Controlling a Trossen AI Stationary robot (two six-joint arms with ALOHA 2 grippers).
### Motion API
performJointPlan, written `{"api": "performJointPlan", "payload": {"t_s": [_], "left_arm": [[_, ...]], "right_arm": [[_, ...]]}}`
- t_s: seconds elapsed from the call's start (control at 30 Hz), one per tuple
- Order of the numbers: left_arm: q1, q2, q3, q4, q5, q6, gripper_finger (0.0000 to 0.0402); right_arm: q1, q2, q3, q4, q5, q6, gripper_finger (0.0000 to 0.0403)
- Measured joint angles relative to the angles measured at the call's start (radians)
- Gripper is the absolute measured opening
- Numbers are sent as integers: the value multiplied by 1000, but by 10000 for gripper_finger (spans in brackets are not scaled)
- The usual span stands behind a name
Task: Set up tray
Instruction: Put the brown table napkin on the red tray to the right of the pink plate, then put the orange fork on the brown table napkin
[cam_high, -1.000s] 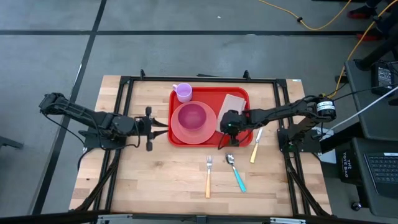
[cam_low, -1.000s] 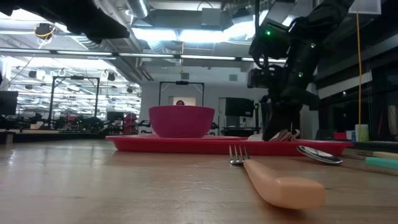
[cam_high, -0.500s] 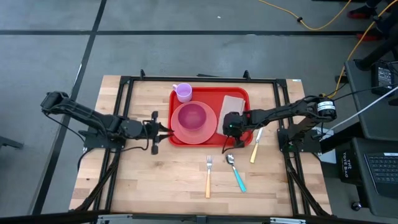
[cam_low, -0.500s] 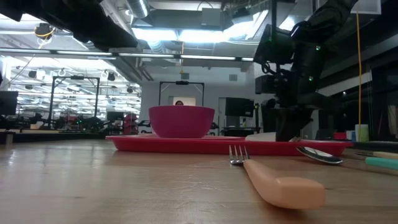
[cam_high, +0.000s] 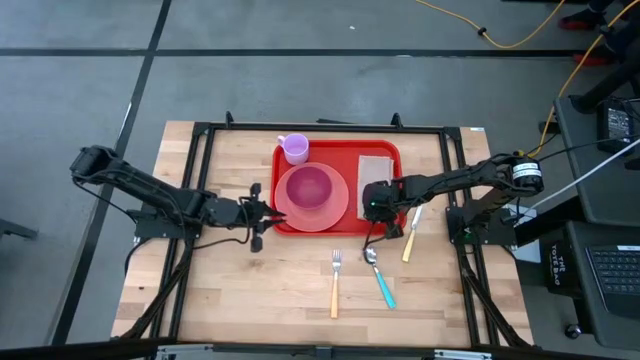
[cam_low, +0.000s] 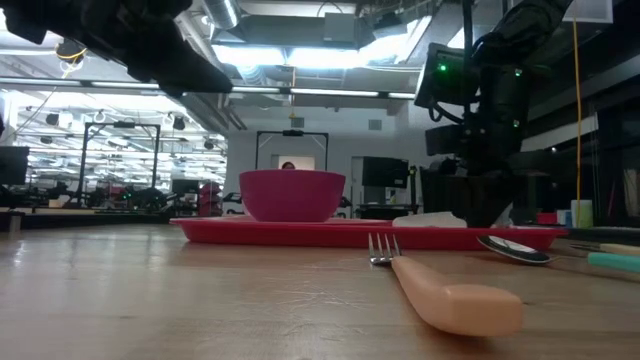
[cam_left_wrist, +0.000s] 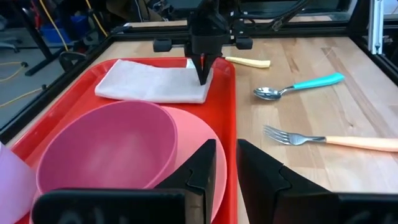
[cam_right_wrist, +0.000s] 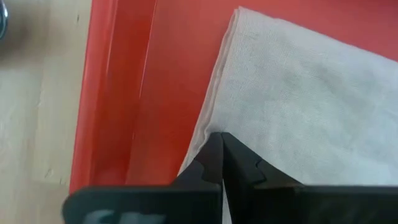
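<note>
The red tray (cam_high: 338, 188) sits on the far middle of the counter (cam_high: 280, 290); it holds a pink plate (cam_high: 337, 212) with a pink bowl (cam_high: 311, 186) on it, so the food spot is on the left; a small purple cup (cam_high: 294, 148) stands at its far left corner. A white napkin (cam_left_wrist: 155, 82) lies flat on the right side of the tray. The right gripper (cam_right_wrist: 219, 155) has its jaws pressed together, pinching the near edge of the napkin, I think to tug it straight. The left gripper (cam_left_wrist: 226, 163) hovers by the tray's left rim with jaws slightly open, waiting. The fork (cam_high: 335, 282), spoon (cam_high: 379, 275) and knife (cam_high: 411, 235) lie on the counter; they likely go on next.
</note>
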Motion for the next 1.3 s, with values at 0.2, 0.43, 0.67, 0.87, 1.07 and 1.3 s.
{"api": "performJointPlan", "payload": {"t_s": [0.2, 0.43, 0.67, 0.87, 1.07, 1.3], "left_arm": [[0, 24, 0, 39, 1, 69, 55], [0, 28, 0, 40, 1, 78, 56], [0, 28, 0, 40, 1, 78, 52], [0, 28, 0, 40, 1, 81, 56], [10, 27, 0, -10, -1, 165, 34], [48, 0, -20, -16, 116, 208, 4]], "right_arm": [[1, 1, -1, -5, 28, -6, 2], [0, 5, 24, -22, 50, -7, 3], [0, 8, 111, -124, 53, 9, 4], [0, 7, 185, -138, 52, 9, 4], [0, -19, 254, -126, 53, 8, 4], [0, -160, 247, -1, 61, 83, 5]]}}
